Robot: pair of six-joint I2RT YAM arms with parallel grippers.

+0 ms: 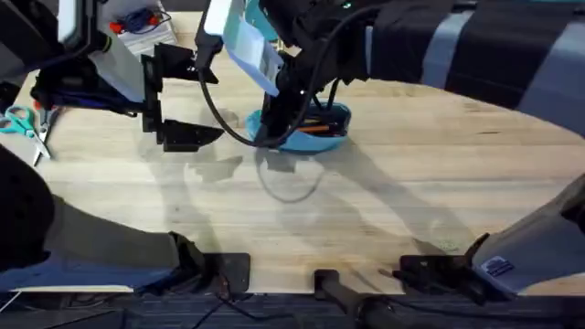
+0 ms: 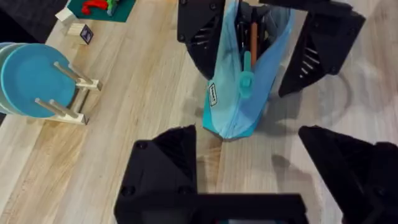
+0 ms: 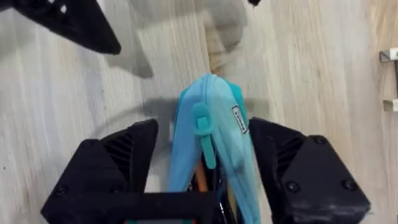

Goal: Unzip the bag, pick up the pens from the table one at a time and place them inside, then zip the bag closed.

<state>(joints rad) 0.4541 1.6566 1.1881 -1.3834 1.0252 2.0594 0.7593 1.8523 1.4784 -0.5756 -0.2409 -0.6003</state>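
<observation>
While the bag [image 1: 315,128] lies on the table [image 1: 430,174], I see the right gripper [image 3: 208,155] straddling it, one black finger [image 3: 124,162] on each side of the light blue fabric. I cannot confirm that the fingers press the fabric. The bag's zipper is partly open. An orange pen [image 2: 254,37] lies inside the bag, against its dark interior. A teal zipper pull [image 3: 204,127] hangs at the bag's near end. The left gripper [image 2: 261,168] hovers just beside the bag, fingers spread wide and holding nothing. Well apart from the bag, blue plates [image 2: 28,78] stand in a wooden rack.
</observation>
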